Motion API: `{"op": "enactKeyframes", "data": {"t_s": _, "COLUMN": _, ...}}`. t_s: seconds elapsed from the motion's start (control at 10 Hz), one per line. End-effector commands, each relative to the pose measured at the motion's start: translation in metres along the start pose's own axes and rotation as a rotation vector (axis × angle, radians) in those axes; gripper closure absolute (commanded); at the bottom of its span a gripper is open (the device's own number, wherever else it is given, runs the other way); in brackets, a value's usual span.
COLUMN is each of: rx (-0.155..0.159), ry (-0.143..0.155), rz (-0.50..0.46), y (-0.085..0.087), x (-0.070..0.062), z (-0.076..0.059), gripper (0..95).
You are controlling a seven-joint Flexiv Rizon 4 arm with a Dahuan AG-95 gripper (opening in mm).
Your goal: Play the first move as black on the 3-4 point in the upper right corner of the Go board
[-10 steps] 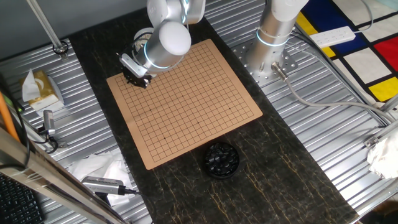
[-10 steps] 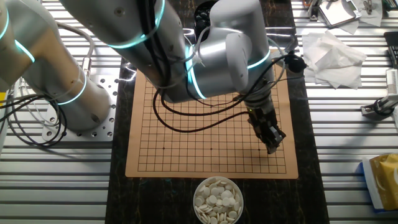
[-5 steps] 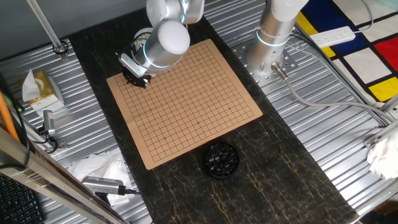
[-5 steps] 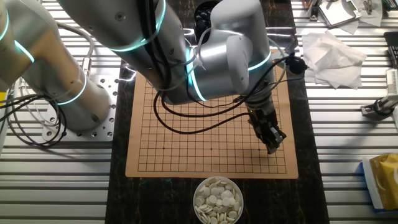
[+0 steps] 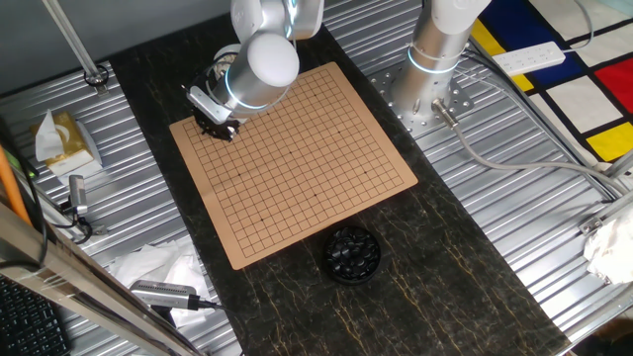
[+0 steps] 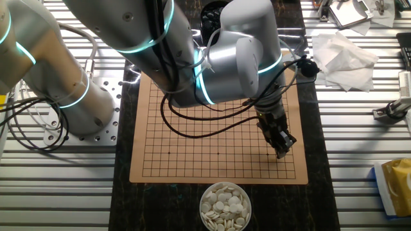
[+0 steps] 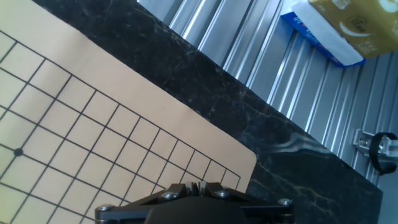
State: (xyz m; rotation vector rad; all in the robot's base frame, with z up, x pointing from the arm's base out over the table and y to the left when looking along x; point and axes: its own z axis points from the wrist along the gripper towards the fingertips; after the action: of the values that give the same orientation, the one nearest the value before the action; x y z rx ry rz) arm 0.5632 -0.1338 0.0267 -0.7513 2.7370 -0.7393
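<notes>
Robot gripper point(image 6: 280, 149) low over a corner of a Go board point(image 5: 297, 158).

Its fingers look pressed together; whether they pinch the black stone cannot be told. A bowl of black stones point(image 5: 353, 254) sits off the board's 5 o'clock edge in one fixed view.

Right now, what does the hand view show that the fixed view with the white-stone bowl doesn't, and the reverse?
Only the hand view: the top face and blue side of the tissue box in close-up, and the veined black mat right at the board corner.

Only that fixed view: the bowl of white stones, part of the arm and its base, the gripper seen from outside over the board's near-right area, crumpled white tissues.

Both: the Go board with its grid and a star dot, and the ribbed metal table. No stone on the board shows in either.
</notes>
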Motion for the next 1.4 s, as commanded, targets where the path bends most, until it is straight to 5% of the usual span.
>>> {"op": "enactKeyframes", "data": {"t_s": 0.1, "rx": -0.006, "ry": -0.003, "rz": -0.002, "y": 0.0005, "x": -0.0006, "z": 0.0008, "gripper": 95.0}}
{"op": "enactKeyframes", "data": {"t_s": 0.9, "rx": -0.044, "ry": -0.007, "rz": 0.005, "y": 0.0018, "x": -0.0022, "z": 0.0032, "gripper": 95.0}}
{"op": "enactKeyframes", "data": {"t_s": 1.3, "rx": -0.040, "ry": 0.010, "rz": -0.005, "y": 0.0064, "x": -0.0042, "z": 0.0007, "gripper": 95.0}}
{"op": "enactKeyframes", "data": {"t_s": 1.4, "rx": -0.018, "ry": 0.023, "rz": -0.025, "y": 0.0081, "x": -0.0044, "z": -0.0004, "gripper": 95.0}}
